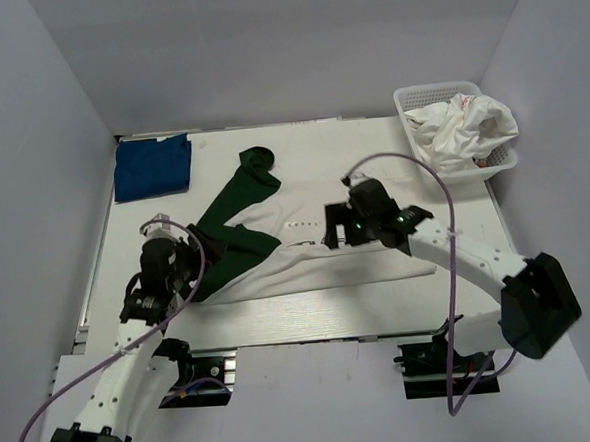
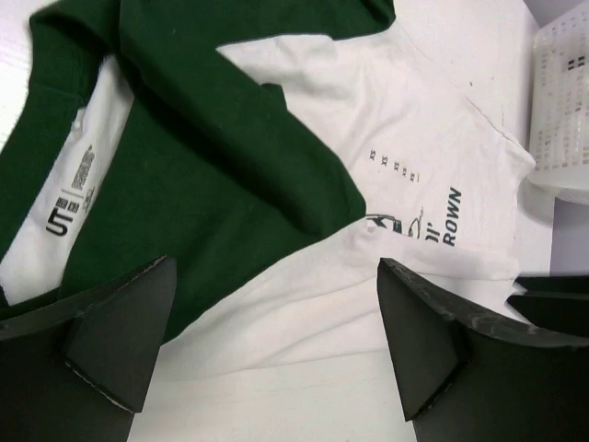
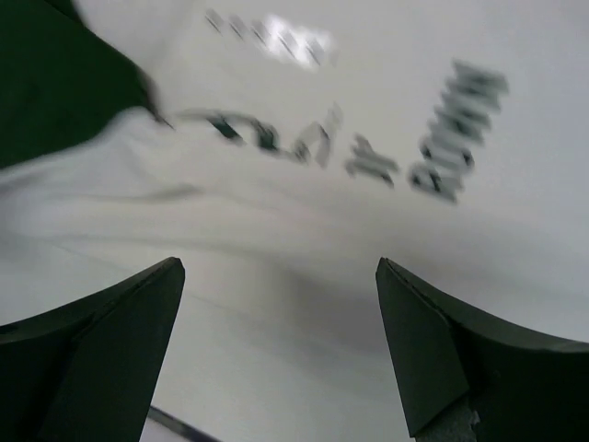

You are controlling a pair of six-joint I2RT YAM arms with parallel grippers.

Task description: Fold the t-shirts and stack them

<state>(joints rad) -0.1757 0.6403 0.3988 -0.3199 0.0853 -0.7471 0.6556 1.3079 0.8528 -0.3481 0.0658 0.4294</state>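
The white t-shirt with dark green sleeves (image 1: pixel 307 255) lies spread on the table, one green sleeve (image 1: pixel 241 189) stretched toward the back. In the left wrist view its green collar, label and print (image 2: pixel 433 221) show. My left gripper (image 1: pixel 173 279) is open and empty over the shirt's left, green part (image 2: pixel 212 184). My right gripper (image 1: pixel 334 229) is open and empty just above the white body near the print (image 3: pixel 304 138). A folded dark blue t-shirt (image 1: pixel 151 167) lies at the back left. White t-shirts (image 1: pixel 465 128) are heaped in the basket.
The white lattice basket (image 1: pixel 418 101) stands at the back right corner; its side shows in the left wrist view (image 2: pixel 561 101). Purple cables loop from both arms. White walls enclose the table on three sides.
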